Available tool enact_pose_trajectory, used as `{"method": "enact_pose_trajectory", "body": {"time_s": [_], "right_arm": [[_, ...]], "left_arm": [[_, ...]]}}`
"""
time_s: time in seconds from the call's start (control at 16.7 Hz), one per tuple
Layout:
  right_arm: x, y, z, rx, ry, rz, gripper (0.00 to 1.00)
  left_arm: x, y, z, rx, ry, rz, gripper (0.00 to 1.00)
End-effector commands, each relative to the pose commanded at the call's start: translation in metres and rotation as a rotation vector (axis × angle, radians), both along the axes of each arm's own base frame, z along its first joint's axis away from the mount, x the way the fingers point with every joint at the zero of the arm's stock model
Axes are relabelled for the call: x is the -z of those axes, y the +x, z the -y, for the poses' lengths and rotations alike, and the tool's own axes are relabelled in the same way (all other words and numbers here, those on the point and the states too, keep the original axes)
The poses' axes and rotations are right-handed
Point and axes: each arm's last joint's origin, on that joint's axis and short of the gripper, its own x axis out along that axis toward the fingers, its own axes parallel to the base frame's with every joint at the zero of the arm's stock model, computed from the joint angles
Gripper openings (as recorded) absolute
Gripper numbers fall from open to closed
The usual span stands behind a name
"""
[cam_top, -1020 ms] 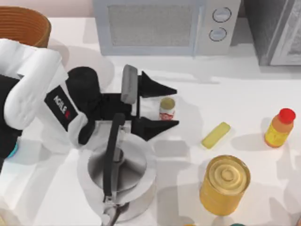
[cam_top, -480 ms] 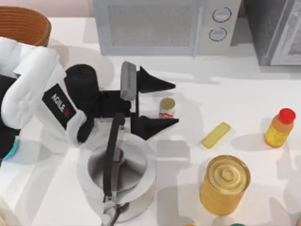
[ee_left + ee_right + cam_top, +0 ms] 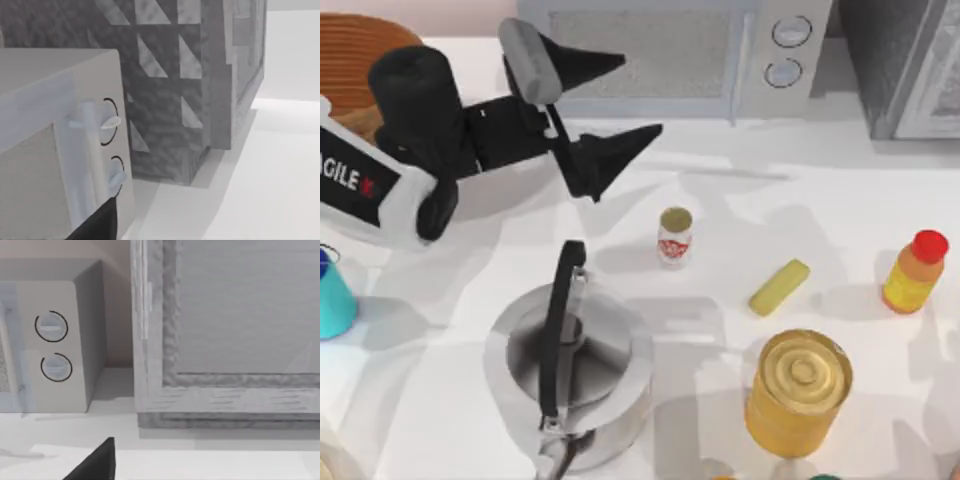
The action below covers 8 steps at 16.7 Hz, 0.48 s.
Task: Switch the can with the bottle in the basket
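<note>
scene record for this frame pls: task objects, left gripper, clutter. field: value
can: small white cylinder with red label and gold top, upright on table, mid-table, free
bottle: yellow-orange plastic bottle with red cap, upright on table, right side
basket: round brown woven wicker basket, back-left corner, partly behind left arm
left gripper: open, empty, raised in front of microwave
clutter: steel kettle, large gold tin, flat yellow bar, teal cup

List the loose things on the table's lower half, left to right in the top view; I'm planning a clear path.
Teal cup → kettle → can → yellow bar → gold tin → bottle.
</note>
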Motion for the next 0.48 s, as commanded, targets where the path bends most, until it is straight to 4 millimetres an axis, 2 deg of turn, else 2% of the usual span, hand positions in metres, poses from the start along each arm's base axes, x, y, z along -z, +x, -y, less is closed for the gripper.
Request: {"method": "enact_pose_trajectory", "body": {"time_s": [0.12, 0.24, 0.36, 0.48], "right_arm": [[0.000, 0.000, 0.000, 0.000, 0.000, 0.000, 1.00], [0.000, 0.000, 0.000, 0.000, 0.000, 0.000, 1.00], [0.000, 0.000, 0.000, 0.000, 0.000, 0.000, 1.00], [0.000, 0.000, 0.000, 0.000, 0.000, 0.000, 1.00]], "left_arm": [[-0.035, -0.015, -0.015, -0.106, -0.002, 0.003, 1.00], [-0.068, -0.038, -0.032, -0.217, -0.005, 0.001, 1.00], [-0.095, -0.068, -0.049, -0.331, -0.006, -0.004, 1.00], [-0.114, -0.103, -0.065, -0.446, -0.007, -0.013, 1.00]]}}
